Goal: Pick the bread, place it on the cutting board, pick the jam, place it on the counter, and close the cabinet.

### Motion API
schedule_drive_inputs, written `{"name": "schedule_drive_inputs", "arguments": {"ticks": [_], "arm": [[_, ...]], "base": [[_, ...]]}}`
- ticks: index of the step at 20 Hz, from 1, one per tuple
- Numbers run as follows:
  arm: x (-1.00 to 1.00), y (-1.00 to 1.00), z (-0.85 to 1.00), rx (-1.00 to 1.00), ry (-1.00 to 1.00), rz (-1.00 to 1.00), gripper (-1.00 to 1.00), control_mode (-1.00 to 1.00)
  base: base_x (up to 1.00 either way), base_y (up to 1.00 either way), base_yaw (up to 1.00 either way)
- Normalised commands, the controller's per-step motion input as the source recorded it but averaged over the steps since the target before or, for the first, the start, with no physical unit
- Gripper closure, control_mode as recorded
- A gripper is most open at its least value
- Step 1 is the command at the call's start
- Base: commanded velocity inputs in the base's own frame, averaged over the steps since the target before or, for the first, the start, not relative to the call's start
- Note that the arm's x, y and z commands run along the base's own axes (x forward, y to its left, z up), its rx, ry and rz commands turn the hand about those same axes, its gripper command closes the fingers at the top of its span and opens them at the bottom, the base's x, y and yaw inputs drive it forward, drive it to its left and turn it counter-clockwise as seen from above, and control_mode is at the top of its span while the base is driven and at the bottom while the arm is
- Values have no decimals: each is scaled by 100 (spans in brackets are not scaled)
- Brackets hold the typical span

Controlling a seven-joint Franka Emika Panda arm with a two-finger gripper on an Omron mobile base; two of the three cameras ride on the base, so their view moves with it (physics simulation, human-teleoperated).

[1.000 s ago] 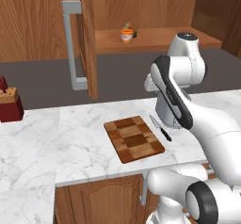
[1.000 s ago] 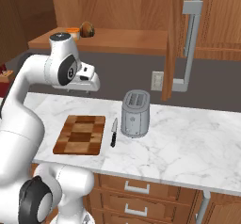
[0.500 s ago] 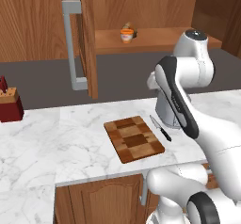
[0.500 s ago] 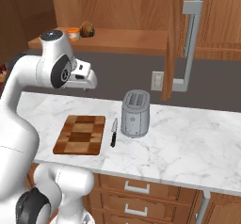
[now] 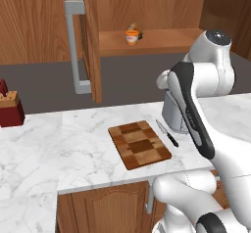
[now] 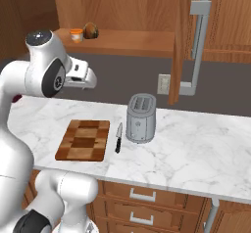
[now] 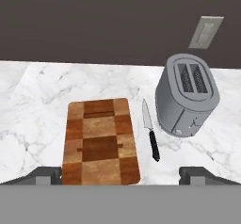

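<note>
Hovering with the claw [image 7: 120, 173] spread wide and empty, fingertips far apart at the bottom of the hand view. Looking down on the table [image 5: 78, 144] rather than up at the shelf; probably staging before the reach upward.

Far left on the table, a dark red knife block [image 5: 11, 110], cut by the frame edge. Next along, the cabinet [image 5: 147, 2] with its door [image 5: 90, 41] swung out edge-on, grey bar handle [image 5: 73, 46] facing the room. Left open for access to the shelf [image 5: 162, 41], and to be shut last.

On that shelf, the jam [image 5: 131, 36] with the bread [image 6: 90, 30] just beside it. From the left base camera, bread mostly hidden behind the jar; from the right base camera, plain as a dark round lump to the jar's right. Touching or not — impossible to tell at this size.

Below, the cutting board [image 5: 139, 144] lying flat and bare near the table's front edge, ready to take the roll. Just right of it a knife [image 5: 166, 132], blade pointing toward the wall, close beside the board but apart from it. Then a toaster [image 7: 187, 93], half covered by the arm from the left, whole in the hand view. Behind it a wall socket [image 7: 205, 31], small and tilted.

No step of the task done, by the look of it — bread and jam both up in the cabinet.
</note>
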Motion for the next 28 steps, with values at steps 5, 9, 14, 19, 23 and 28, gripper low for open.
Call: {"name": "schedule_drive_inputs", "arguments": {"ticks": [5,9,14,19,23,28], "arm": [[-19,8,19,0,-12,0,-100,-100],[-9,1,15,0,-7,0,-100,-100],[-5,6,22,0,-12,0,-100,-100],[0,13,27,0,-7,0,-100,-100],[0,19,27,0,-3,0,-100,-100],[5,17,24,0,0,0,-100,-100]], "base": [[0,0,0],[0,0,0],[0,0,0],[0,0,0],[0,0,0],[0,0,0]]}}
